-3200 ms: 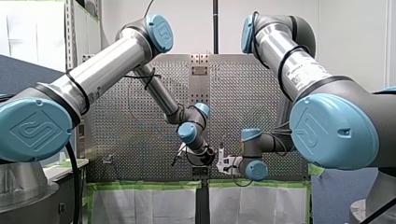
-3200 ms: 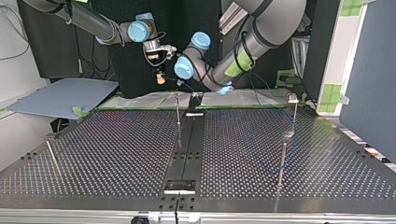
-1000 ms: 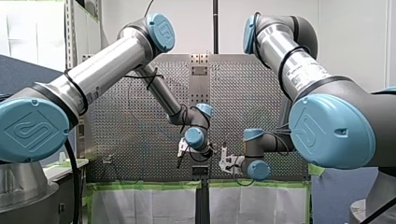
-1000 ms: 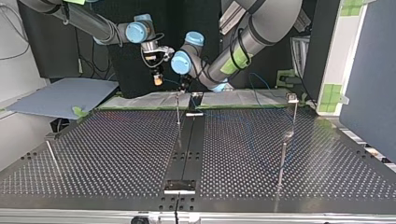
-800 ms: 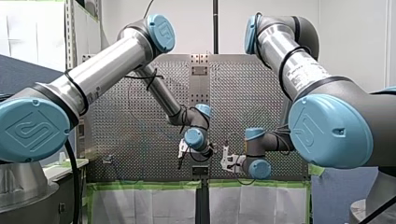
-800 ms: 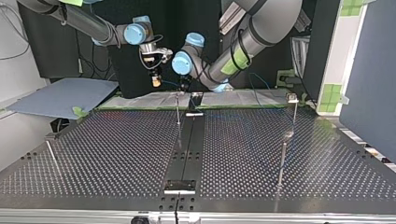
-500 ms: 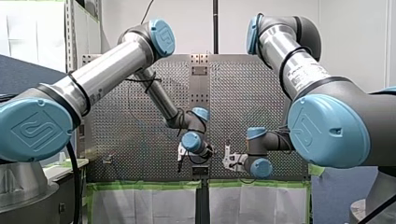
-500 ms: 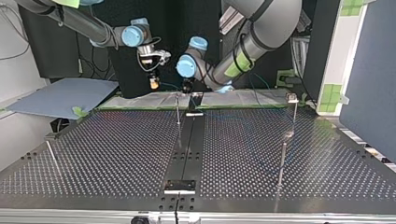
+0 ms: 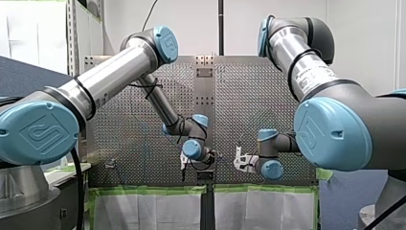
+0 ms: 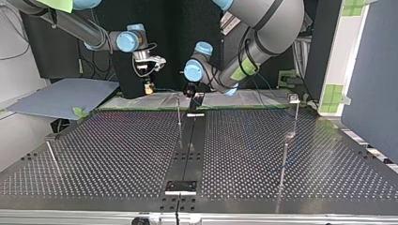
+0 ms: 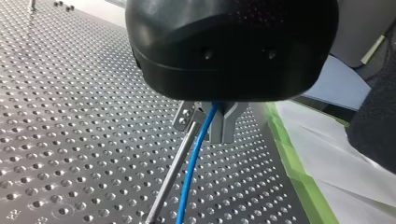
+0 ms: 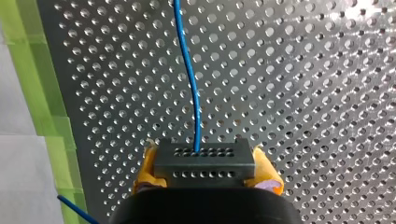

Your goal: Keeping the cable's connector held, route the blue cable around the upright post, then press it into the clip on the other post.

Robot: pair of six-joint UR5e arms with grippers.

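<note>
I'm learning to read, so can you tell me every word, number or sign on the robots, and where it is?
No word or number here can be read.
Raised logo sign, no readable letters: on my left arm's blue joint cap and my right arm's blue joint cap.
White label on my right arm's silver tube: print too small to read.

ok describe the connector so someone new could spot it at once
Near the edge of the perforated table hangs my right gripper, with yellow pads. The connector is the small dark block clamped between those pads. Nothing else nearby has two rows of tiny holes, with the blue cable leaving one.
</note>
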